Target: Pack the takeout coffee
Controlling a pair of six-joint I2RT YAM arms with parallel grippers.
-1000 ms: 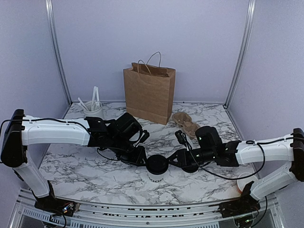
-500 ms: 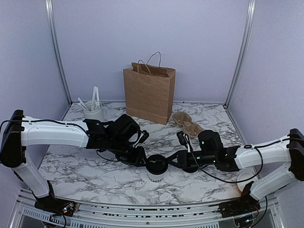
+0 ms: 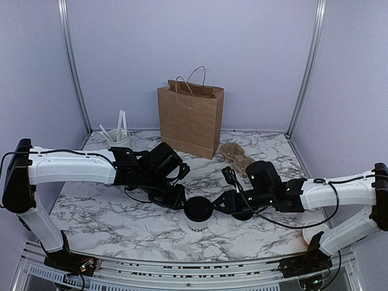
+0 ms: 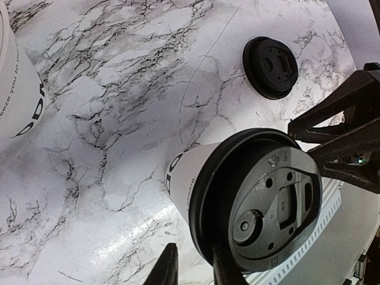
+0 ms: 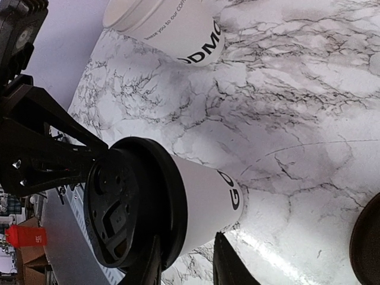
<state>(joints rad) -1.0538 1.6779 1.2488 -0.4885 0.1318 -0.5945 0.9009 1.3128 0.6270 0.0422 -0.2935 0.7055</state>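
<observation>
Takeout coffee [image 3: 199,210] upright, arms [image 3: 73,168] [image 3: 333,193] stretched low inward, left fingers [image 4: 167,270], right fingers [image 5: 224,264] seemingly pinching its lid [image 4: 261,202]

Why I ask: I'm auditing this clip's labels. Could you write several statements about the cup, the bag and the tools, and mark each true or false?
1. The takeout coffee cup stands upright and lidded on the marble table. True.
2. The brown paper bag lies flat on its side. False: it stands upright at the back of the table, handles up.
3. A loose black lid lies on the table, apart from the cup. True.
4. The cup is inside the bag. False: it sits near the front edge, well short of the bag.
5. The left tool and the right tool flank the cup, one on each side. True.
</observation>
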